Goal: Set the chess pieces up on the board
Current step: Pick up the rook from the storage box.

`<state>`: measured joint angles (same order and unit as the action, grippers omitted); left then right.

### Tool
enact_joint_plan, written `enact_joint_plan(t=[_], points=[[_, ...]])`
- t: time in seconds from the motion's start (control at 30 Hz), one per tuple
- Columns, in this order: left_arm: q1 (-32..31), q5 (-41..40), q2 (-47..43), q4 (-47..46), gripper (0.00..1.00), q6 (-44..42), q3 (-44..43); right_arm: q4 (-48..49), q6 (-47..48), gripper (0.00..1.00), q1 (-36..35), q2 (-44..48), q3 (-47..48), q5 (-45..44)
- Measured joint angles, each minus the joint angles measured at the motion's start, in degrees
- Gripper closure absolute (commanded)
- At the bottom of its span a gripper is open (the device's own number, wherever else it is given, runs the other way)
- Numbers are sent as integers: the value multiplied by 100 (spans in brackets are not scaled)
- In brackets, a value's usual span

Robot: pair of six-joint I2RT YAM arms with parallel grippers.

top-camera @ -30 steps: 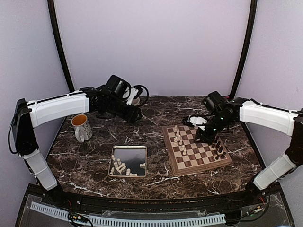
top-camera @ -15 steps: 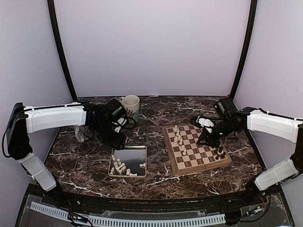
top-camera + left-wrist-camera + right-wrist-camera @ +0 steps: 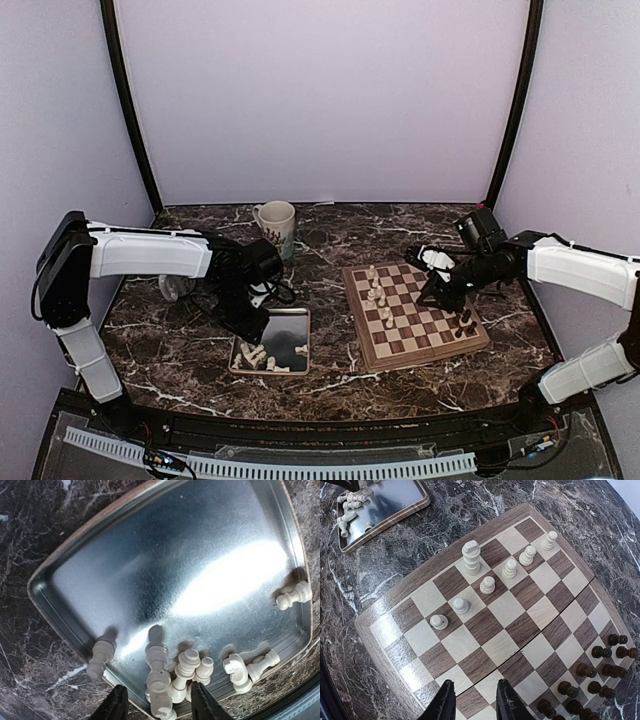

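Left wrist shows my left gripper (image 3: 156,709) newly swung over the tray (image 3: 150,555), jaws parted and empty above the chess pieces (image 3: 186,666); pickup comes next.

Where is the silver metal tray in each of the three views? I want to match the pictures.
Top external: the silver tray sits at lower centre, left of the chessboard.
Left wrist: the tray fills most of the picture.
Right wrist: the tray is in the top left corner, partly cut off.
Shared landmark: the cream-white chess pieces lying along one edge of the tray.
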<state>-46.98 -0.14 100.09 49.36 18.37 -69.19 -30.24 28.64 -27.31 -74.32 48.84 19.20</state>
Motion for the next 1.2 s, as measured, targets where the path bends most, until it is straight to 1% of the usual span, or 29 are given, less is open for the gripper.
enact_joint_plan(t=[0.17, 0.43, 0.73, 0.97, 1.0, 1.1, 1.2], points=[[-61, -26, 258, 33, 67, -28, -15, 31, 0, 71, 0, 0, -2, -15], [-81, -70, 343, 22, 75, -39, -33, 33, 0, 71, 0, -2, -2, -15], [-83, -249, 411, -37, 87, -131, -256, 31, 0, 71, 0, -17, -2, -22], [-81, -275, 551, -59, 87, -203, -428, 28, 0, 71, 0, -57, -2, -94], [-83, -278, 560, -59, 86, -212, -428, 28, 0, 71, 0, -57, -2, -101], [-81, -278, 566, -63, 77, -229, -428, 28, 0, 71, 0, -57, -4, -105], [-83, -291, 577, -61, 76, -234, -428, 28, 0, 71, 0, -61, -7, -105]])
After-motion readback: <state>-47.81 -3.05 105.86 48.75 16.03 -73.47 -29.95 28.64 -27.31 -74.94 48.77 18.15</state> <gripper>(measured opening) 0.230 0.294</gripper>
